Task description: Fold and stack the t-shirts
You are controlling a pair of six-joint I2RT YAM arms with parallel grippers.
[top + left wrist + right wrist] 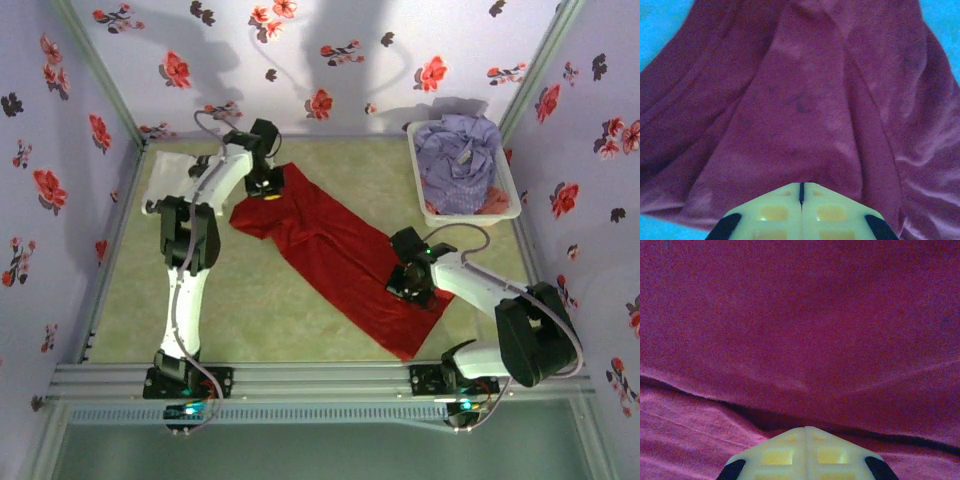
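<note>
Top external: left fingers, right fingers together, seemingly pinching red t-shirt edges; bare table front-left.

Lab test booth, floral walls

The red t-shirt is showing soft, matt, finely napped cloth. The lavender t-shirt is looking like crumpled cloth in the smooth white plastic basket. The surface is appearing matt and mottled.

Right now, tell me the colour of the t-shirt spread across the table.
The t-shirt is plain bright red, clearest in the top external view.
</note>
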